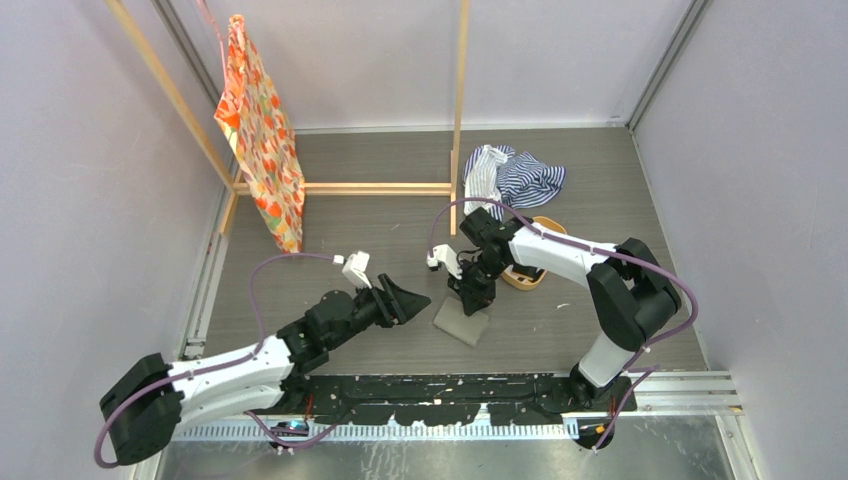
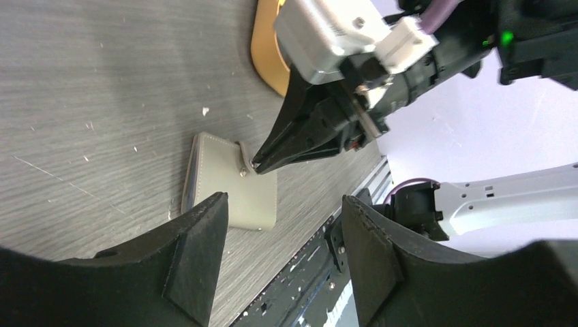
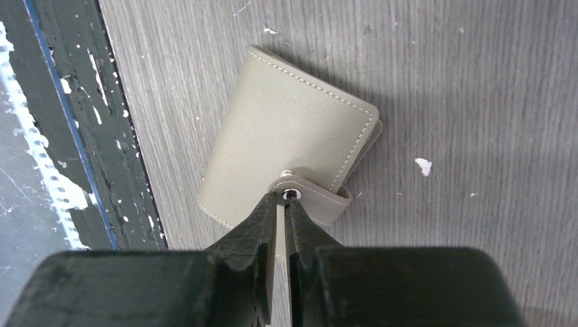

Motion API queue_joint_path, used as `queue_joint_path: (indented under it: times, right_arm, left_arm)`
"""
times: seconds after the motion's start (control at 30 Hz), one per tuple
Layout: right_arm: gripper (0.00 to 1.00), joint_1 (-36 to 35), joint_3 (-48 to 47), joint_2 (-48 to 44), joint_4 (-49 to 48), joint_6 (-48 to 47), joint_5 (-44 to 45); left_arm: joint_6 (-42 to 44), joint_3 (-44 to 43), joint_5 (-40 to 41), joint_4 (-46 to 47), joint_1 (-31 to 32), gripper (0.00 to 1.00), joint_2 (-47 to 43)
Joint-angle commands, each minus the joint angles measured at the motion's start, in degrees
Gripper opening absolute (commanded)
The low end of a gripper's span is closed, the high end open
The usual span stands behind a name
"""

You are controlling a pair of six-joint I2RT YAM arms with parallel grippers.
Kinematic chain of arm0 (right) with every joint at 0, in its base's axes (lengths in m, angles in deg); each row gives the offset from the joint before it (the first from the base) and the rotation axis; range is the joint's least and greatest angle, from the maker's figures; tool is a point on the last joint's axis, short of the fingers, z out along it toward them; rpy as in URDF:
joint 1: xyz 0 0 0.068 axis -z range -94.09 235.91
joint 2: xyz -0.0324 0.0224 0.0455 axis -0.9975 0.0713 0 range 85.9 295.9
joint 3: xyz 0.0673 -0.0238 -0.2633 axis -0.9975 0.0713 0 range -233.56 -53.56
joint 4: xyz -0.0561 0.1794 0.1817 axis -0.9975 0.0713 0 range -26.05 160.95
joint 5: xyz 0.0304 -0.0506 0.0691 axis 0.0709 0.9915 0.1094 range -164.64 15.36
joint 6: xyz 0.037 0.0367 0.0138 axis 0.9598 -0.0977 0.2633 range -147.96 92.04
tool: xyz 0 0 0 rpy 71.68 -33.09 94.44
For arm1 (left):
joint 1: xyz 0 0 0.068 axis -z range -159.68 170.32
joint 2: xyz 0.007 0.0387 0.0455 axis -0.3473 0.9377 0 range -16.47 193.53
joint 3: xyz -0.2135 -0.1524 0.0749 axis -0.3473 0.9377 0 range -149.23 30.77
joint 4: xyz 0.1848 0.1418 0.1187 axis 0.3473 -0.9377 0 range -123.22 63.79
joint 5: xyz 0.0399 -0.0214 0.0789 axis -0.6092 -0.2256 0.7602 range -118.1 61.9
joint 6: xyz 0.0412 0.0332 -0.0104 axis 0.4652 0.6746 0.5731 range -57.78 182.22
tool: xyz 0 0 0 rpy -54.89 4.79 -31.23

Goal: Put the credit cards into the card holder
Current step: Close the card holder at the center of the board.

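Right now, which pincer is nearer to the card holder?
Right. The right pincer has its tips closed on the snap tab of the card holder; the left pincer hangs open off to the holder's left, not touching it.

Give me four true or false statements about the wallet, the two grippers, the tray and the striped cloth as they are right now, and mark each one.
1. The wallet lies closed on the table, its tab folded over the front. True.
2. The left gripper is clamped on the wallet. False: its fingers stand wide apart with nothing between them, and it sits beside the wallet.
3. The right gripper has its jaws nearly together, tips at the snap end of the tab. True.
4. The striped cloth lies inside the tray. False: it lies bunched on the table beyond the tray.
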Motion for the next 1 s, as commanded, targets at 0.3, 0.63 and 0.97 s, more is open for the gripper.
queue_joint_path:
  times: [0.3, 0.63, 0.97]
  right_arm:
    - [0.17, 0.1, -0.8, -1.8, 0.2, -8.0, 0.6]
    - [0.24, 4.5, -2.1, -3.2, 7.5, -27.7, -7.7]
    - [0.24, 5.7, -5.7, 0.5, 11.2, -40.4, -10.9]
  left_arm:
    - [-2.0, -1.4, -8.7, 13.3, -0.1, 0.61, 13.1]
    - [-10.2, -1.2, -7.6, 15.7, -0.1, 0.60, 15.9]
    - [-22.7, -1.4, -4.1, 32.0, 2.3, 0.43, 31.2]
